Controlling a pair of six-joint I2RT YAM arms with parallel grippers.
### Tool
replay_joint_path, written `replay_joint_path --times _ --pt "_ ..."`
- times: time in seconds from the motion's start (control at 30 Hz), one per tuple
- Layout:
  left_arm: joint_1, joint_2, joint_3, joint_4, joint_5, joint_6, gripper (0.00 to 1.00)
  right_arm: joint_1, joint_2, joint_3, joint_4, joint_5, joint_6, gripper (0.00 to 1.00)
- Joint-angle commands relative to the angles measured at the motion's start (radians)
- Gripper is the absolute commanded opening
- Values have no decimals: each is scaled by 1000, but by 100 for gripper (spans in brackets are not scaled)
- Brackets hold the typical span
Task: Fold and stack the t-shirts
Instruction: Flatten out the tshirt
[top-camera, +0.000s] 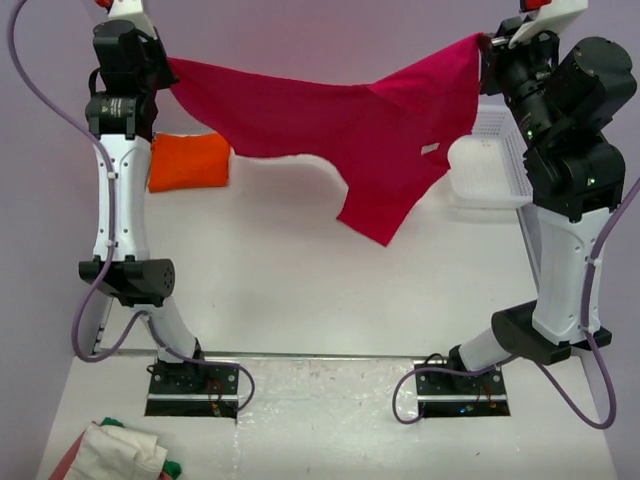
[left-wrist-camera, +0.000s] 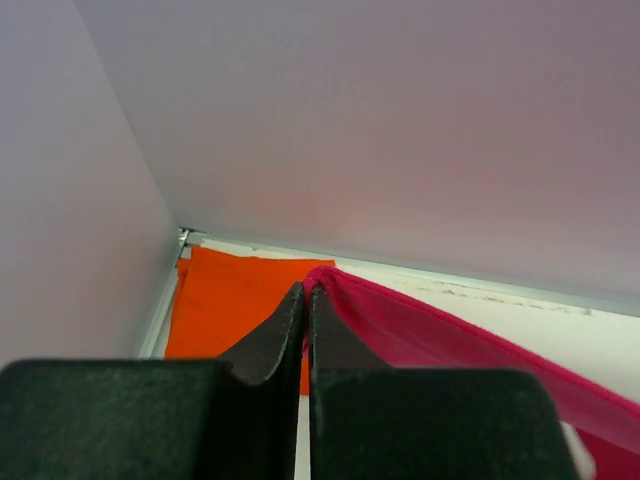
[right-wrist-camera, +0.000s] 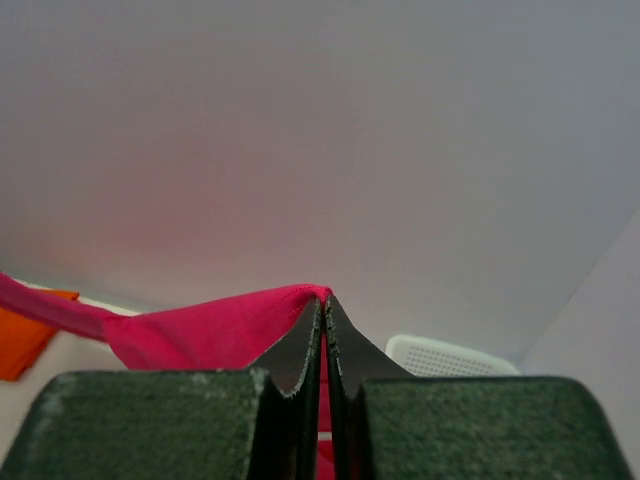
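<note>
The crimson-red t-shirt (top-camera: 350, 125) hangs stretched in the air between my two grippers, its lower part drooping toward the table. My left gripper (top-camera: 168, 68) is shut on its left edge; the wrist view shows the red cloth (left-wrist-camera: 440, 330) pinched at the fingertips (left-wrist-camera: 306, 292). My right gripper (top-camera: 487, 42) is shut on its right corner; red cloth (right-wrist-camera: 200, 325) drapes from the closed tips (right-wrist-camera: 323, 300). The orange t-shirt (top-camera: 188, 160) lies folded on the table at the far left, below the left gripper, and also shows in the left wrist view (left-wrist-camera: 235, 300).
A white perforated basket (top-camera: 490, 170) stands at the far right, also in the right wrist view (right-wrist-camera: 450, 355). A bundle of white and red cloth (top-camera: 115, 455) lies at the near left corner. Both arm bases (top-camera: 195, 385) are bolted at the near edge.
</note>
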Motion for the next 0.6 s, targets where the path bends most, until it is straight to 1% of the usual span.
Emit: replay_joint_path --times 0.0,0.1,0.17,0.27,0.3,0.37,0.4,0.43,0.47,0.5,0.53,0.57 --pt "-8 -140 -27 34 177 -40 0 -6 -71 19 40 64 -44 0" --pt "-7 -218 -73 33 252 -49 0 8 -138 -5 31 76 -50 0" --pt "-7 -281 -101 34 309 -60 0 46 -175 -28 25 88 -56 0" --pt "-14 -350 -115 40 358 -84 0 175 -229 -19 20 190 -117 0" --pt "-17 -366 -115 40 369 -97 0 260 -245 -4 24 276 -142 0" --pt "-21 -418 -121 45 412 -114 0 348 -267 -5 46 356 -211 0" --pt "-27 -457 -126 59 429 -133 0 434 -293 -19 59 439 -259 0" --pt "-27 -478 -132 62 446 -143 0 477 -302 -22 83 482 -286 0" --pt "-28 -493 -129 63 467 -153 0 555 -310 -27 100 523 -309 0" --pt "-33 -508 -127 65 479 -169 0 600 -328 -45 123 566 -338 0" --pt "-33 -540 -124 69 486 -175 0 643 -337 -53 170 644 -397 0" --pt "-33 -554 -118 72 486 -183 0 683 -345 -58 195 669 -422 0"
